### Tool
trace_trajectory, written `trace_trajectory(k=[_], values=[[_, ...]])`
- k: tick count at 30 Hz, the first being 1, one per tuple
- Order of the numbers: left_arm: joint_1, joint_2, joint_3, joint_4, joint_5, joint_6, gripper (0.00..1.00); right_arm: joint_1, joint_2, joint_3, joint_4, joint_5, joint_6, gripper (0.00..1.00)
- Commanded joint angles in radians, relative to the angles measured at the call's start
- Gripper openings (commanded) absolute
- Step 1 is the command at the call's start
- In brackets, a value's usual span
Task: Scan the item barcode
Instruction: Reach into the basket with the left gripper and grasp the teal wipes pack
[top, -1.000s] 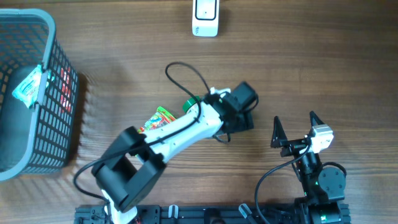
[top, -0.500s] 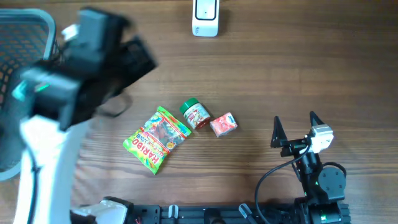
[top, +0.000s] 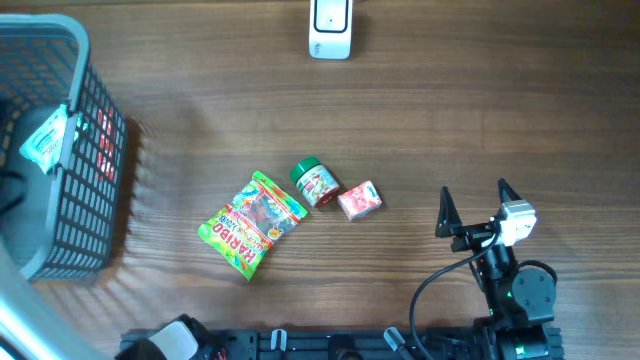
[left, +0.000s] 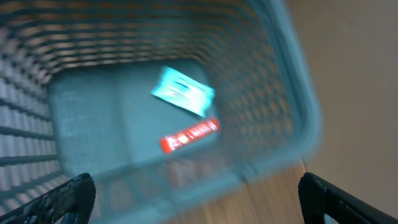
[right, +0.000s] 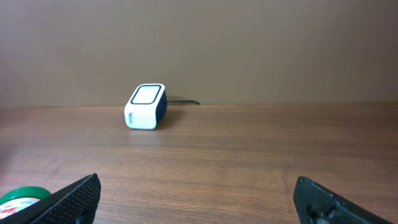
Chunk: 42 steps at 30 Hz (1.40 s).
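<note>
Centrally bag (top: 252, 222), jar (top: 314, 182), box (top: 359, 200) clustered; scanner (top: 330, 28) well apart at far table edge

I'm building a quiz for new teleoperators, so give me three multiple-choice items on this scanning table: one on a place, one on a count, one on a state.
1. Where does the white box-shaped barcode scanner stand?
A) at the near edge of the table
B) at the far edge of the wooden table, apart from the items
C) mid-table, touching the items

2. How many items lie loose mid-table?
A) one
B) three
C) five

3. How is the right end effector?
A) shut on a jar
B) shut on a bag
C) open and empty

Key:
1 B: the overhead view shows it alone at the top edge.
2 B: there is a green Haribo sweet bag, a green-lidded small jar and a small pink-red packet.
3 C: its fingers stand wide apart with nothing between them.
</note>
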Motion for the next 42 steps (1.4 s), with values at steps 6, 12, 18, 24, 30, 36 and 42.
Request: trace_trajectory(k=[6, 12, 18, 24, 30, 36, 42], values=[[0.231, 0.348, -0.01, 0.008, 0.212, -0.077, 1.0, 0.003, -0.006, -0.001, 0.002, -0.008, -0.006, 1.0], [0.203, 0.579, -0.098, 0.084, 0.214, -0.303, 1.0, 0.003, -0.006, -0.001, 0.002, -0.008, -0.006, 1.0], [0.148, 0.698, -0.144, 0.22, 0.21, -0.549, 1.0, 0.003, -0.006, -0.001, 0.002, -0.008, -0.006, 1.0], [0.034, 0.733, -0.144, 0.352, 0.021, -0.601, 1.0, 0.003, -0.003, -0.001, 0.002, -0.008, -0.005, 1.0], [-0.053, 0.735, -0.144, 0.459, -0.098, -0.61, 1.0, 0.003, -0.002, -0.001, 0.002, -0.008, -0.006, 1.0], [-0.057, 0.758, -0.144, 0.472, -0.161, -0.609, 1.0, 0.003, -0.002, -0.001, 0.002, -0.008, -0.006, 1.0], [-0.051, 0.808, -0.144, 0.478, -0.156, -0.609, 1.0, 0.003, -0.002, -0.001, 0.002, -0.008, -0.006, 1.0]])
